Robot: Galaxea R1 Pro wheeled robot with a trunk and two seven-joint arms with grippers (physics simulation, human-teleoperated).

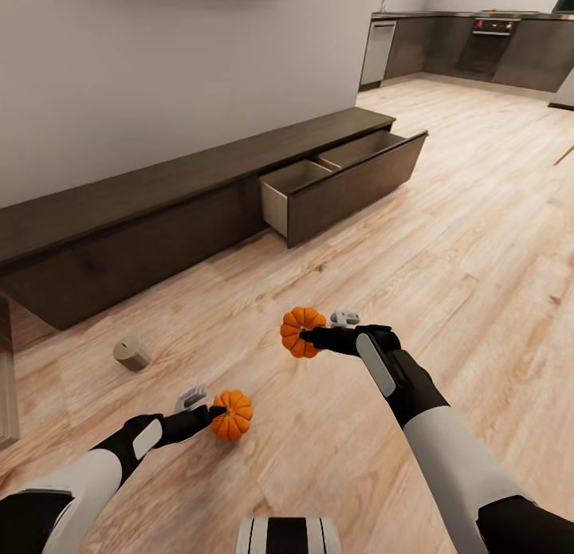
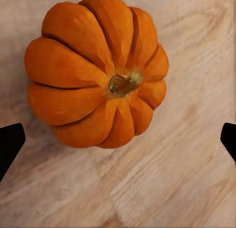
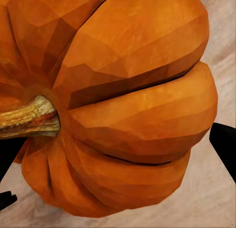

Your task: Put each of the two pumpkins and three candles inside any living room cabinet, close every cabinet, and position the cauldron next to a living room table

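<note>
bright orange ribbed pumpkins (image 1: 232, 415), dark brown cabinet (image 1: 199, 187).

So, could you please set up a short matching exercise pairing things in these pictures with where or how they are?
Things:
1. ribbed orange pumpkin at the right end effector
2. stubby tan candle
3. dark brown wooden cabinet drawer
4. ribbed orange pumpkin at the left end effector

States:
A. pulled open
B. lying on the floor near the cabinet
C. nearer the drawer
D. nearer the robot

Pairs: 1-C, 2-B, 3-A, 4-D

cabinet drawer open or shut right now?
Open. On the cabinet, the right drawer is pulled out, pale insides showing and nothing visible inside; the left front sits flush.
</note>
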